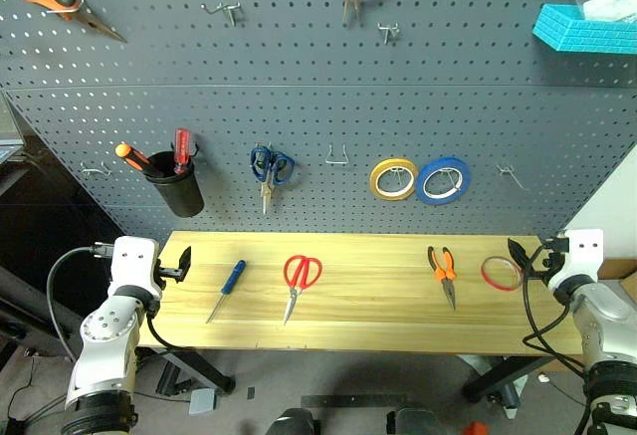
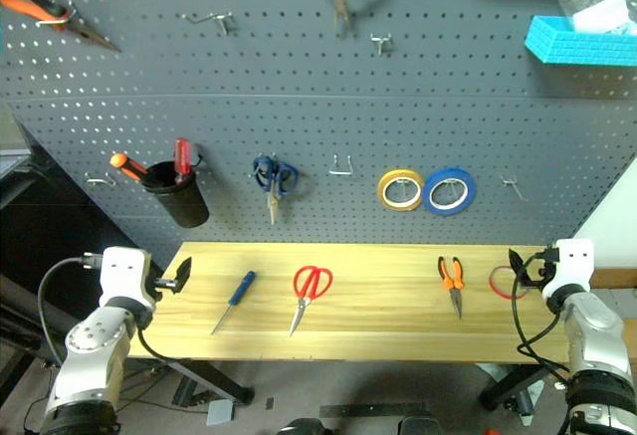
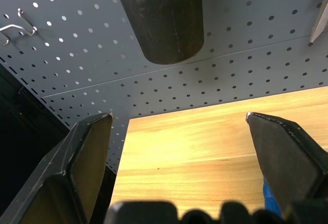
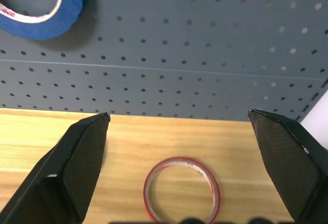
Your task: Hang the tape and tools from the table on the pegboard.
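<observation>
On the table (image 1: pixel 378 330), left to right, lie the blue-handled screwdriver (image 1: pixel 226 290), red-looped scissors (image 1: pixel 298 283), orange-and-black pliers (image 1: pixel 444 272) and the thin red tape (image 1: pixel 501 274), well apart. Both the left gripper (image 1: pixel 177 264) and right gripper (image 1: pixel 526 256) stand wide open, holding nothing. The flat tape ring may slide off the table's end under a clumsy pinch; the pegboard (image 1: pixel 328 116) hooks look small.

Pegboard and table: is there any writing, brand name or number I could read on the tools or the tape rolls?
No readable text anywhere.
Blue tape roll: small red marks on its inner rim, too blurred to read.
Red tape ring: no legible print.
Scissors, pliers, screwdriver on the table: no visible labels.
Pegboard: plain, no signs.
</observation>
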Controlling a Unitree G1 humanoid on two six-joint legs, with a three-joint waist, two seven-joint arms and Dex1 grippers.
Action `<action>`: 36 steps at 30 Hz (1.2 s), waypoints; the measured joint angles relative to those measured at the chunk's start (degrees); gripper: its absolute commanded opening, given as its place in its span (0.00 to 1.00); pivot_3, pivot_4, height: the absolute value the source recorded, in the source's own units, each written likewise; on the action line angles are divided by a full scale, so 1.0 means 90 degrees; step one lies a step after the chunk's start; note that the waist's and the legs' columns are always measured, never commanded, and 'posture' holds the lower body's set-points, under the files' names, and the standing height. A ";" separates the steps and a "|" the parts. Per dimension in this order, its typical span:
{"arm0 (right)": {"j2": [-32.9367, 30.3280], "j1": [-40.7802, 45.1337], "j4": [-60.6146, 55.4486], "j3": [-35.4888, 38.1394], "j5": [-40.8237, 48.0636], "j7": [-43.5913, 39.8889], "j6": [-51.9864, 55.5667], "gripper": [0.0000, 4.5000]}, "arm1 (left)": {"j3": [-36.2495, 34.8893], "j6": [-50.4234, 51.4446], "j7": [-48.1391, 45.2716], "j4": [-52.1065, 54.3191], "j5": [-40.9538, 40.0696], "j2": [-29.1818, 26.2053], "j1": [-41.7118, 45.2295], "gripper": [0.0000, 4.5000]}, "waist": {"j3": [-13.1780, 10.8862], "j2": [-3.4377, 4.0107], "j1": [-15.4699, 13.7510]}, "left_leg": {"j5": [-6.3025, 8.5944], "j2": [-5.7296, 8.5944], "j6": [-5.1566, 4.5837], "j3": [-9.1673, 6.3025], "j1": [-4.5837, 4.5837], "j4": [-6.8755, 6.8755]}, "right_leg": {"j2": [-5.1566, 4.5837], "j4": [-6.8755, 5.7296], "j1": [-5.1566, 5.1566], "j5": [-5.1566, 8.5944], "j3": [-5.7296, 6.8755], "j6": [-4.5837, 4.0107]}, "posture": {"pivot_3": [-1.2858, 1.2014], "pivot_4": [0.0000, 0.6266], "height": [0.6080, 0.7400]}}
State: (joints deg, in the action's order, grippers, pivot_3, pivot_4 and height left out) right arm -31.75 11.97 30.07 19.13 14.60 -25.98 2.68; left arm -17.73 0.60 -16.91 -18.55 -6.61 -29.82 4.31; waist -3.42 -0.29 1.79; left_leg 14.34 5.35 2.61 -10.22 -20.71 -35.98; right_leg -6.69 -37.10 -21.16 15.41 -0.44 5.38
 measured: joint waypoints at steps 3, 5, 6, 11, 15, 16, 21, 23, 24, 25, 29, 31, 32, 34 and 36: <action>-0.0004 -0.0002 0.0076 0.0002 -0.0004 0.0002 -0.0051 1.00 | 0.0000 -0.0312 -0.0003 -0.0117 0.0055 -0.0027 -0.0001 1.00 | 0.0000 -0.0001 -0.0001 | 0.0001 0.0000 -0.0002 0.0010 0.0000 -0.0001 | 0.0000 0.0002 -0.0002 -0.0002 -0.0010 0.0001 | 0.51 0.03 1.00; -0.0023 -0.0004 0.0127 0.0003 -0.0005 0.0005 -0.0097 1.00 | -0.0002 -0.0441 0.0012 -0.0185 0.0111 -0.0044 -0.0001 1.00 | 0.0000 0.0000 -0.0002 | 0.0004 0.0000 -0.0006 0.0025 0.0001 0.0000 | 0.0000 0.0002 -0.0003 -0.0002 -0.0016 0.0001 | 0.51 0.03 1.00; -0.0039 -0.0008 0.0144 0.0003 -0.0006 0.0006 -0.0104 1.00 | -0.0002 -0.0491 0.0013 -0.0217 0.0121 -0.0044 -0.0001 1.00 | 0.0000 0.0000 -0.0003 | 0.0004 -0.0001 -0.0008 0.0033 0.0001 0.0000 | 0.0000 0.0001 -0.0004 -0.0002 -0.0018 0.0002 | 0.51 0.04 1.00; -0.0160 -0.0093 0.0319 0.0079 -0.0006 0.0035 -0.0178 1.00 | -0.0008 -0.0686 0.0013 -0.0404 0.0178 -0.0097 -0.0010 1.00 | 0.0000 -0.0001 -0.0005 | 0.0011 -0.0005 -0.0019 0.0058 0.0003 -0.0001 | 0.0000 0.0002 -0.0006 -0.0003 -0.0032 0.0003 | 0.50 0.04 1.00; -0.0282 -0.0201 0.0616 0.0311 0.0001 0.0198 -0.0238 1.00 | -0.0017 -0.0571 0.0070 -0.0467 0.0214 -0.0108 -0.0020 1.00 | 0.0000 -0.0002 -0.0005 | 0.0015 -0.0005 -0.0026 0.0076 0.0003 -0.0002 | -0.0001 0.0003 -0.0010 -0.0004 -0.0046 0.0005 | 0.50 0.05 1.00; -0.0323 -0.0223 0.0678 0.0351 0.0001 0.0219 -0.0250 1.00 | -0.0031 -0.0438 0.0106 -0.0473 0.0212 -0.0110 -0.0018 1.00 | -0.0001 -0.0002 0.0000 | 0.0016 -0.0007 -0.0027 0.0079 0.0004 -0.0001 | -0.0001 0.0003 -0.0011 -0.0004 -0.0047 0.0006 | 0.50 0.05 1.00; -0.0408 -0.0511 0.0677 0.0389 -0.0011 0.0114 -0.0316 1.00 | -0.0061 0.0289 0.0129 -0.0448 0.0093 -0.0111 0.0022 1.00 | -0.0006 -0.0010 0.0008 | 0.0016 -0.0012 -0.0028 0.0083 0.0004 -0.0002 | 0.0001 0.0002 -0.0012 0.0012 -0.0047 0.0036 | 0.50 0.10 1.00; -0.0386 -0.0677 0.0507 0.0344 -0.0001 -0.0002 -0.0249 1.00 | -0.0061 0.0617 0.0007 -0.0257 -0.0079 -0.0109 0.0024 1.00 | -0.0045 -0.0014 0.0008 | 0.0017 -0.0012 -0.0030 0.0087 0.0003 -0.0004 | 0.0000 0.0001 -0.0013 0.0010 -0.0051 0.0042 | 0.50 0.14 1.00; -0.0370 -0.0752 0.0374 0.0310 0.0007 -0.0054 -0.0200 1.00 | -0.0060 0.0729 -0.0021 -0.0103 -0.0150 -0.0109 0.0026 1.00 | -0.0074 -0.0023 0.0007 | 0.0017 -0.0013 -0.0030 0.0086 0.0003 -0.0005 | 0.0000 0.0000 -0.0012 0.0009 -0.0051 0.0044 | 0.49 0.16 1.00; -0.0361 -0.0849 0.0154 0.0236 0.0014 -0.0143 -0.0083 1.00 | -0.0052 0.0922 -0.0023 0.0114 -0.0196 -0.0103 0.0038 1.00 | -0.0105 -0.0028 0.0007 | 0.0017 -0.0015 -0.0030 0.0086 0.0002 -0.0006 | 0.0001 0.0001 -0.0013 0.0007 -0.0051 0.0045 | 0.49 0.18 1.00; -0.0283 -0.1362 -0.1200 0.0011 0.0167 -0.0441 0.0566 1.00 | 0.0241 0.1721 -0.0238 0.1194 -0.0329 -0.0079 0.0206 1.00 | -0.0296 -0.0026 0.0004 | 0.0018 -0.0018 -0.0033 0.0088 -0.0004 -0.0010 | -0.0002 0.0003 -0.0012 0.0006 -0.0054 0.0048 | 0.48 0.26 1.00; -0.0229 -0.1532 -0.1776 -0.0070 0.0270 -0.0486 0.0903 1.00 | 0.0439 0.2051 -0.0412 0.1573 -0.0454 -0.0044 0.0303 1.00 | -0.0366 -0.0016 0.0005 | 0.0019 -0.0019 -0.0035 0.0089 -0.0012 -0.0009 | -0.0002 0.0004 -0.0021 0.0006 -0.0054 0.0047 | 0.48 0.29 1.00; -0.0230 -0.1594 -0.2107 -0.0130 0.0275 -0.0494 0.1117 1.00 | 0.0538 0.2250 -0.0471 0.1737 -0.0507 -0.0017 0.0367 1.00 | -0.0418 -0.0012 0.0005 | 0.0021 -0.0019 -0.0037 0.0092 -0.0015 -0.0006 | -0.0002 0.0008 -0.0026 0.0006 -0.0057 0.0047 | 0.48 0.30 1.00; -0.0278 -0.1675 -0.2710 -0.0306 0.0267 -0.0488 0.1597 1.00 | 0.0813 0.2476 -0.0708 0.2034 -0.0523 -0.0036 0.0498 1.00 | -0.0548 -0.0013 0.0016 | 0.0021 -0.0020 -0.0037 0.0096 -0.0022 -0.0006 | -0.0002 0.0008 -0.0036 0.0005 -0.0057 0.0045 | 0.47 0.33 1.00; -0.0343 -0.1645 -0.3115 -0.0531 0.0252 -0.0487 0.2027 1.00 | 0.1230 0.2625 -0.1127 0.2322 -0.0537 -0.0146 0.0622 1.00 | -0.0652 -0.0029 0.0028 | 0.0021 -0.0020 -0.0037 0.0100 -0.0026 -0.0005 | -0.0002 0.0008 -0.0042 -0.0012 -0.0058 0.0017 | 0.46 0.35 1.00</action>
State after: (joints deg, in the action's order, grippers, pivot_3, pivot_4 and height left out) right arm -34.84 -2.84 2.04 14.35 16.87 -30.36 20.92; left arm -6.66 24.23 -27.05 2.35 -11.45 -31.13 9.91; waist -9.29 -0.54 2.04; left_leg 14.53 5.16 2.27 -9.32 -20.94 -36.02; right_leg -6.70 -37.02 -21.53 15.30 -0.97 5.53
